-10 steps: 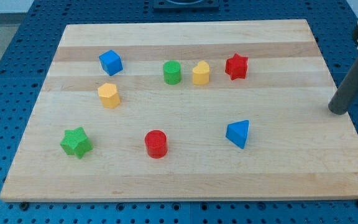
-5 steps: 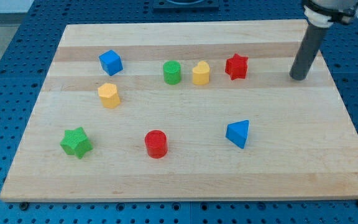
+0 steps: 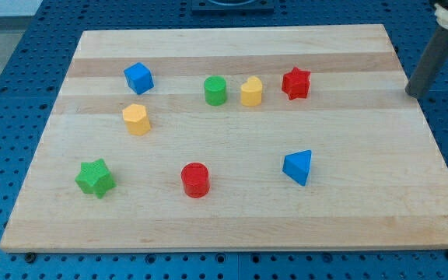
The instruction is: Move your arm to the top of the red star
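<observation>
The red star (image 3: pixel 295 82) lies on the wooden board (image 3: pixel 232 210), right of centre near the view's top. A yellow heart (image 3: pixel 250 91) sits just left of it, then a green cylinder (image 3: pixel 215 90). My tip (image 3: pixel 415 93) is the lower end of the dark rod at the board's right edge. It stands far to the right of the red star, at about the same height in the view, and touches no block.
A blue cube (image 3: pixel 138 78) and a yellow hexagonal block (image 3: pixel 136 119) lie at the view's left. A green star (image 3: pixel 95 178), a red cylinder (image 3: pixel 195 180) and a blue triangular block (image 3: pixel 298 166) lie in the lower half.
The tip went from the right edge up and left toward the red star, then back right to the board's right edge. No block has moved.
</observation>
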`<act>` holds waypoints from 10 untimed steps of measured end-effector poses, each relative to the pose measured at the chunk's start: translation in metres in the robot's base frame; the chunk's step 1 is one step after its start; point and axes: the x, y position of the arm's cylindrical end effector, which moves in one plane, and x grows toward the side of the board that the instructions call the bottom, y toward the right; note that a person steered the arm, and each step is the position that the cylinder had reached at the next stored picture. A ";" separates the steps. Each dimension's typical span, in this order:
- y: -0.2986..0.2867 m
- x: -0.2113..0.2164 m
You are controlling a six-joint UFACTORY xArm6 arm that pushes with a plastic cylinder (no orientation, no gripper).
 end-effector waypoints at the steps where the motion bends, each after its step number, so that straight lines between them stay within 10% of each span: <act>1: -0.096 0.000; 4: -0.109 -0.020; 6: -0.148 -0.142; 7: -0.136 -0.035; 10: -0.032 -0.111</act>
